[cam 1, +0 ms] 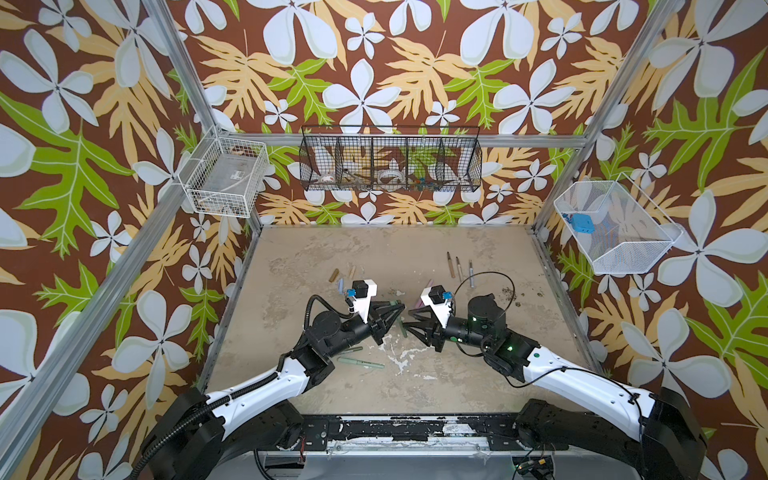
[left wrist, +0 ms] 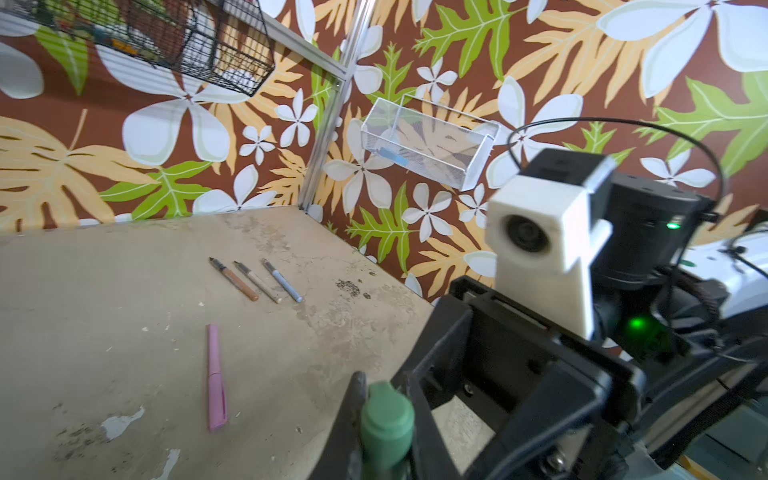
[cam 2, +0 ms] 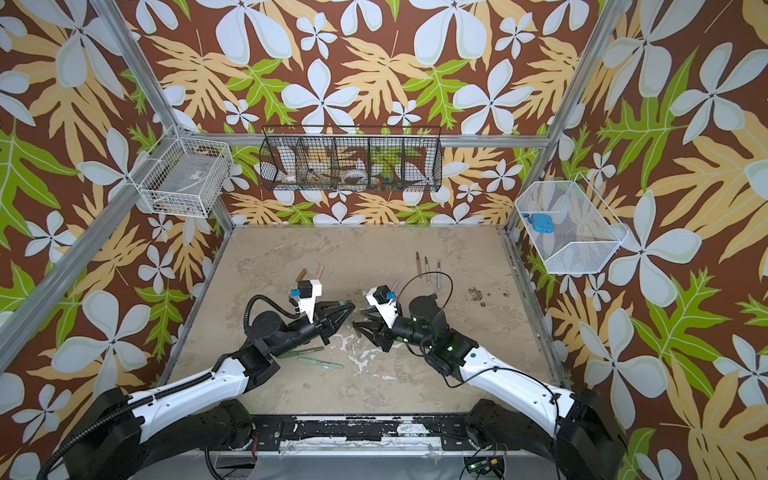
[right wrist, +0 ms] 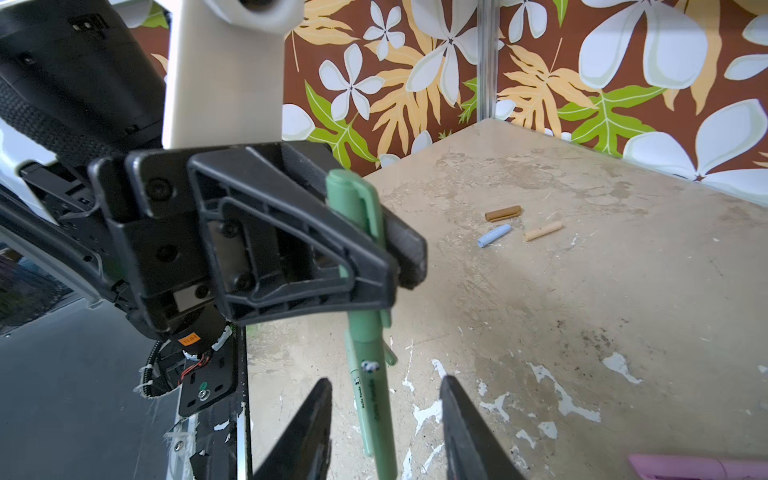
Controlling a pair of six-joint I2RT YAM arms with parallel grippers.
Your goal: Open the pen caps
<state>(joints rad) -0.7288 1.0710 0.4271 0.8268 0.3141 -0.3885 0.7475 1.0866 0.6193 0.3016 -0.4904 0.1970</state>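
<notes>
A capped green pen [right wrist: 374, 374] hangs upright above the table's middle [cam 1: 403, 329]. My left gripper [left wrist: 384, 399] is shut on its green cap [right wrist: 356, 208]; the cap's round top [left wrist: 386, 419] shows between the fingers. My right gripper [right wrist: 385, 381] is open, its fingers either side of the pen's body and clear of it. Brown [right wrist: 503, 213], light blue [right wrist: 493, 236] and beige [right wrist: 542, 230] caps lie loose at the far left. Their uncapped pens [left wrist: 257, 282] lie in a row at the far right. A capped pink pen [left wrist: 216, 374] lies mid-table.
Two more capped green pens [cam 1: 361, 362] lie under my left arm. On the walls hang a black wire basket [cam 1: 390, 164] at the back and white wire baskets left [cam 1: 224, 183] and right [cam 1: 615, 226]. A black cable [cam 1: 486, 276] loops above my right wrist.
</notes>
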